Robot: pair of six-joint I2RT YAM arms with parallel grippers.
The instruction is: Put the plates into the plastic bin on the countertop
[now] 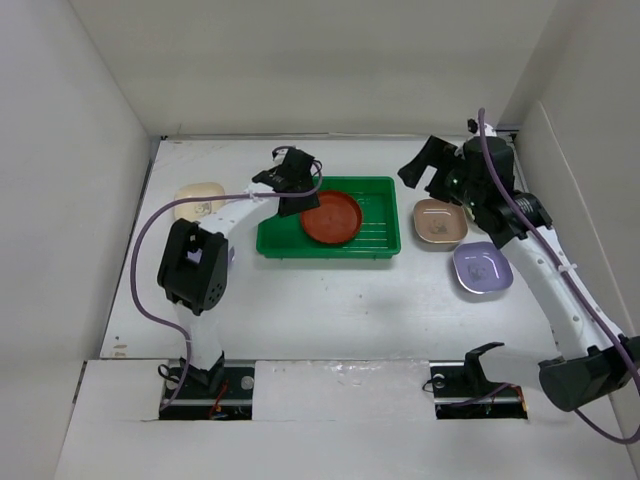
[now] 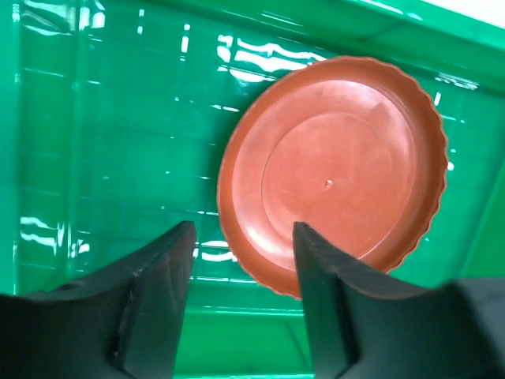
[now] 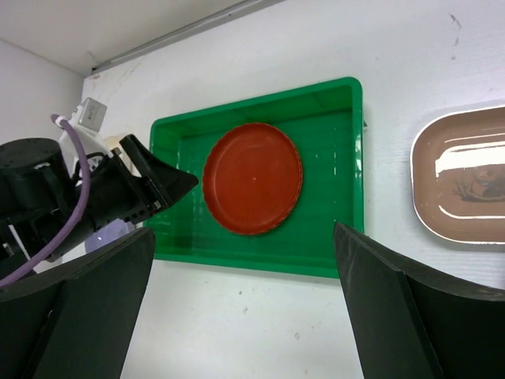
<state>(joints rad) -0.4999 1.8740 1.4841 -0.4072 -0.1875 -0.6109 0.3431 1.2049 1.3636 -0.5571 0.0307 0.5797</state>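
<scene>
1 round reddish-brown plate (image 1: 332, 217) lies flat on the ribbed floor of the green plastic bin (image 1: 375, 243), a little left of the bin's middle and apart from its walls. The bin sits near the center of the white countertop (image 1: 330, 310). The left gripper (image 2: 243, 229) hangs over the bin's left part, just beside the plate's edge; its 2 black fingers (image 2: 162, 276) are spread with nothing between them, and the plate's scalloped rim shows through the gap. The right gripper (image 3: 244, 230) is raised over the countertop to the right of the bin, its fingers parted wide and empty. Rounded-square dishes rest on the countertop outside the bin, among them a pinkish-tan dish (image 1: 440, 222) just right of the bin, a lavender dish (image 1: 483, 268) nearer the arm bases and right of that, partly under the right arm, and a cream dish (image 1: 198, 197) well left of the bin, partly behind the left arm.
</scene>
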